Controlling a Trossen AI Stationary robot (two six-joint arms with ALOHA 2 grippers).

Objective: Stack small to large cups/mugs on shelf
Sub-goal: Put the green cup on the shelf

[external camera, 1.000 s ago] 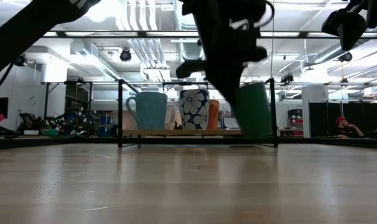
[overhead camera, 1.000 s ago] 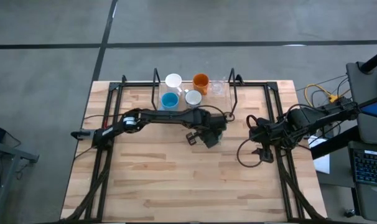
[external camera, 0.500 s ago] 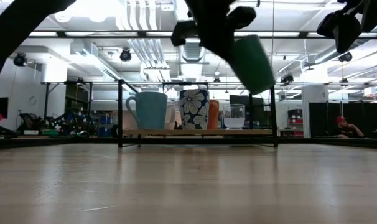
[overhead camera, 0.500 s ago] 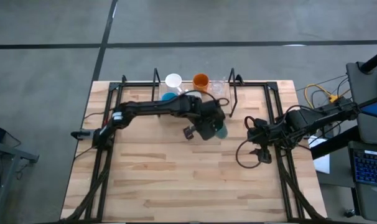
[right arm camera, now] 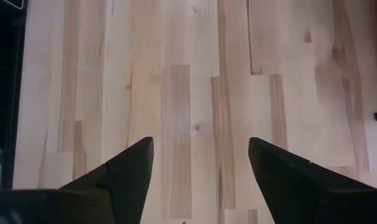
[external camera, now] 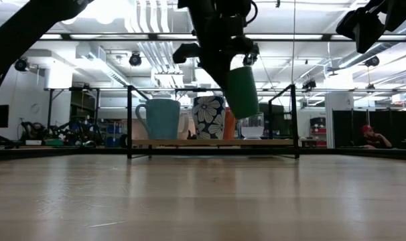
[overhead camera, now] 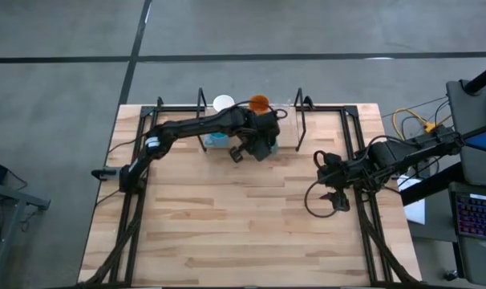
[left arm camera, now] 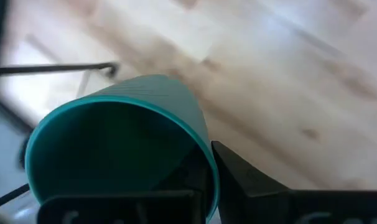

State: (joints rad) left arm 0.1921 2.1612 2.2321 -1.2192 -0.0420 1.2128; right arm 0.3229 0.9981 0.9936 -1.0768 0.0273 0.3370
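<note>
A dark green cup [external camera: 243,92] hangs in the air just in front of the shelf [external camera: 189,142], with my left gripper [overhead camera: 256,148] shut on it. The shelf, a light board in a black rod frame [overhead camera: 299,103], stands at the table's far edge. On it stand a light blue mug [external camera: 161,118], a white flowered mug [external camera: 209,116], an orange cup [overhead camera: 260,102], a clear glass [external camera: 252,125] and a white cup [overhead camera: 223,103]. My right gripper [right arm camera: 201,149] stands open over bare wood near the table's right edge. My left gripper holds the green cup by its rim [left arm camera: 208,163], one finger inside the cup and one finger [left arm camera: 244,183] outside against the wall. The fingers come from above, slanting down. The cup hangs below them, tilted, mouth up, clear of table and shelf.
The shelf's upright black posts [external camera: 129,120] and top rod [external camera: 189,88] stand around the cups. Black frame rods run along the table's left side [overhead camera: 135,201] and right side [overhead camera: 371,233]. Cables and a desk [overhead camera: 467,185] lie off the right edge. Bare wood [overhead camera: 243,233] fills the table's near half.
My left gripper has carried the green cup up from just above the table and toward the far edge and the shelf, drifting a little left. The cup stays in its hold, now tilted and well clear of the wood.
</note>
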